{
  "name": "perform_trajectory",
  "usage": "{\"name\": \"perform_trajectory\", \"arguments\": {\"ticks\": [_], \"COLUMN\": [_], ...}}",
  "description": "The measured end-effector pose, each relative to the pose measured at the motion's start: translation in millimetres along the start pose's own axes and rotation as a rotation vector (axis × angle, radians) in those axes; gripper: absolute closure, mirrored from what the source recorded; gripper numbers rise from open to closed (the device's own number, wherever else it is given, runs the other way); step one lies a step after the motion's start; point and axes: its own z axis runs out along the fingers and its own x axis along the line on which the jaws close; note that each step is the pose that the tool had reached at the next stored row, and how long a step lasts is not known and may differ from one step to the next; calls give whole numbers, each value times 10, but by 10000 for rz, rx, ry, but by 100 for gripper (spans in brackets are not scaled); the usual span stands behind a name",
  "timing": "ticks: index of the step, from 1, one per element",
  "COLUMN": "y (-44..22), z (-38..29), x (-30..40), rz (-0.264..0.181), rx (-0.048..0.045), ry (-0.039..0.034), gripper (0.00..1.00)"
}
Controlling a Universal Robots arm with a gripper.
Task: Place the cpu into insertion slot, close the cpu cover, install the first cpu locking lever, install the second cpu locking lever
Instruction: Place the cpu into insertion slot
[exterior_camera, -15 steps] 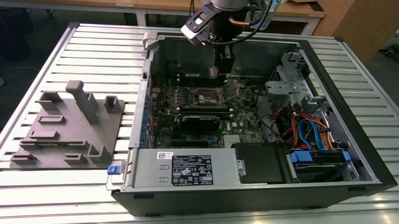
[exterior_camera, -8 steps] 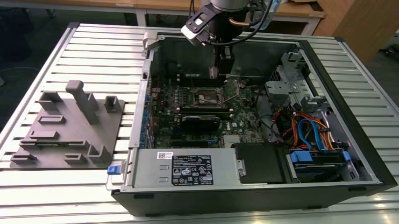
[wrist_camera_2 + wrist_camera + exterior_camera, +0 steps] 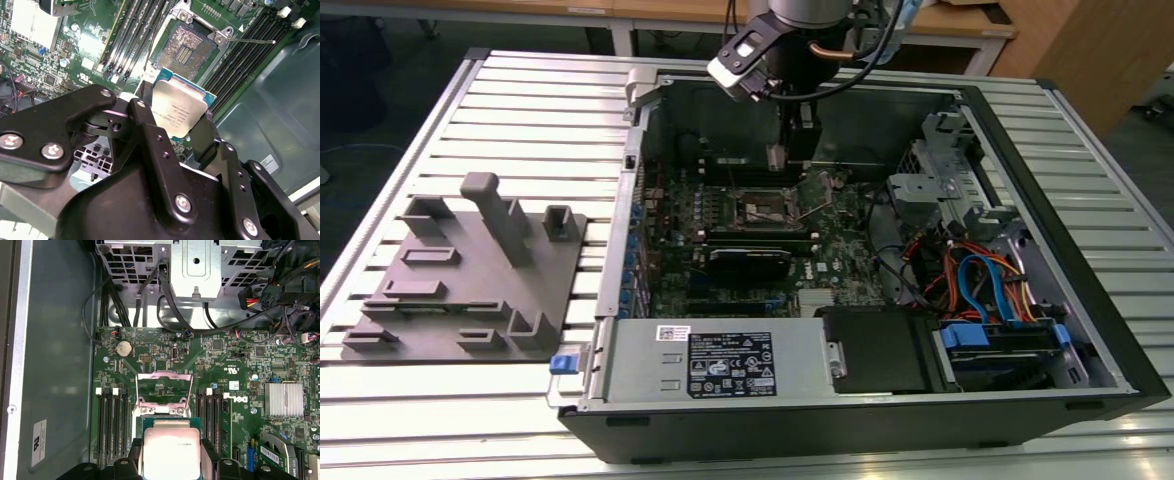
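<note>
The cpu (image 3: 177, 112), a flat square chip with a dull silver top, sits between the black fingers of my gripper (image 3: 175, 119), which is shut on it. In the first wrist view the cpu (image 3: 171, 450) in my gripper (image 3: 171, 456) hangs just short of the cpu cover (image 3: 164, 386), a thin metal frame flipped open. The insertion slot (image 3: 192, 45) lies open on the green board, a little beyond the chip, with a thin lever (image 3: 250, 41) swung out beside it. In the exterior view my gripper (image 3: 779, 152) hovers inside the case above the insertion slot (image 3: 767, 207).
The open computer case (image 3: 1067, 330) lies on a slatted table. Black memory slots (image 3: 107, 425) flank the socket. A finned heatsink (image 3: 284, 400), cable bundles (image 3: 974, 280), a power supply (image 3: 720, 360) and a drive cage (image 3: 195, 265) crowd the case. A grey fixture plate (image 3: 467, 280) is at the exterior view's left.
</note>
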Motion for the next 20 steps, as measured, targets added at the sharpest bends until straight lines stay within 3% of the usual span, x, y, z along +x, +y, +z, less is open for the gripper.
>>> {"name": "perform_trajectory", "arguments": {"ticks": [13,20], "y": [-1,-7], "z": [18,132], "x": [0,3], "rz": [1,0], "rx": [-2,-2], "ry": [4,4], "gripper": [46,46]}}
